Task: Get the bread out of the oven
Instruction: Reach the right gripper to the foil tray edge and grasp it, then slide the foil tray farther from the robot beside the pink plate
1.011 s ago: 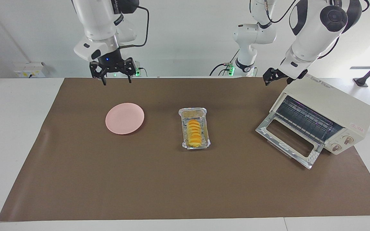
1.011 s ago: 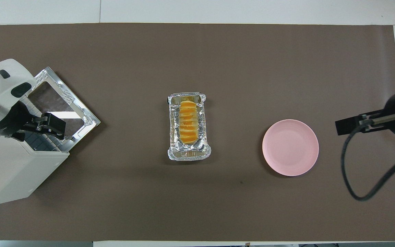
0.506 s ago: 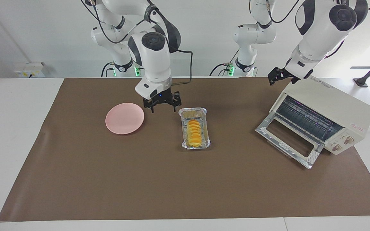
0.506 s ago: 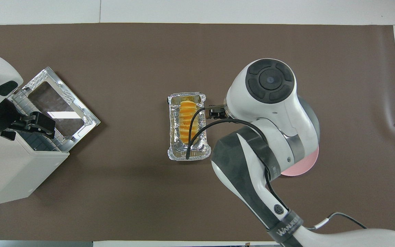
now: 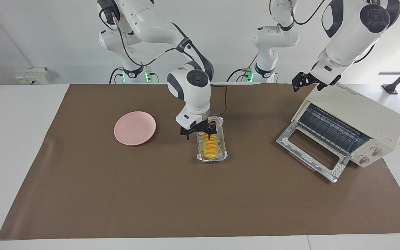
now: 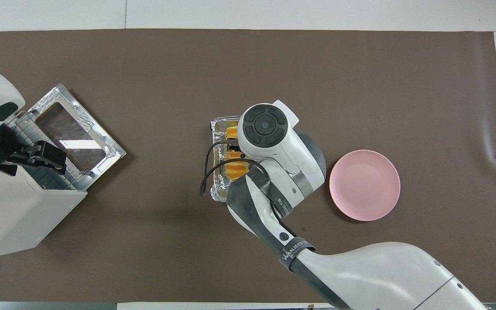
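A: Fingertips (image 5: 187,135) of the right gripper (image 5: 198,134) stand spread apart over the bread (image 5: 210,147), holding nothing; one tip hangs just outside the foil tray (image 5: 223,155), the other over the loaf.

B: How does the bread look?

A: Golden-orange, elongated, ridged crosswise like slices. It lies in the foil tray, lengthwise toward the robots, on the brown mat (image 5: 151,194).

B: Anything hidden?

A: From overhead the right arm's wrist covers most of the tray, so only slivers of bread (image 6: 232,131) show. Whether a tip touches the loaf I cannot tell.

B: And around the tray?

A: Pink plate (image 5: 134,127) lies beside the tray toward the right arm's end. Toward the left arm's end stands the oven (image 5: 356,118), door dropped open, well apart from the tray. Left gripper (image 5: 306,82) hangs over the oven's top edge, jaws apart, empty.
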